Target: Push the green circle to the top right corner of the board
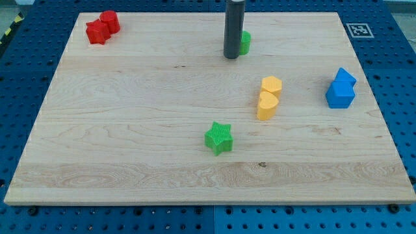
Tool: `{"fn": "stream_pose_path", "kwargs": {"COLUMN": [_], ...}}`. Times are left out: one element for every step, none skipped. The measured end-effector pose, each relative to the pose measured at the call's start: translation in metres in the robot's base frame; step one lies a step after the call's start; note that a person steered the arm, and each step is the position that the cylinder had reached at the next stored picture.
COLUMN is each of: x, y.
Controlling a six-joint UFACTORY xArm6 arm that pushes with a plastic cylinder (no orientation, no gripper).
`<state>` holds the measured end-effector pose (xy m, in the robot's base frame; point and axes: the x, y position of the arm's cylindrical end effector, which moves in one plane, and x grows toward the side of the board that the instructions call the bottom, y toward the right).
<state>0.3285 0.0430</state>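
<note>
Since my tip (231,56) is sitting on the pale wooden board (130,130) just left of the green circle block (245,43), touching or nearly so, the corner is lying well off rightward and slightly up. Being a bare rod, it is gripping nothing. It is hiding the circle's left half.

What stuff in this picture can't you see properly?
- Green circle: in the camera view my rod covers its left part, so its full shape is hidden.
- My tip: whether it touches the green circle cannot be told; the rod blocks that spot.
- Rod's upper part: cut off by the view's top edge.
</note>
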Motion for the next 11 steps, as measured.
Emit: {"fn": "stream_pose_path", "kwargs": {"x": [0.000, -0.001, -0.016, -0.031, -0.031, -0.031, -0.039, -0.042, -0.060, -0.078, -0.089], "y": [0.001, 0.005, 0.009, 0.012, 0.018, 0.039, 0.045, 0.019, 0.047, 0.077, 0.086]}}
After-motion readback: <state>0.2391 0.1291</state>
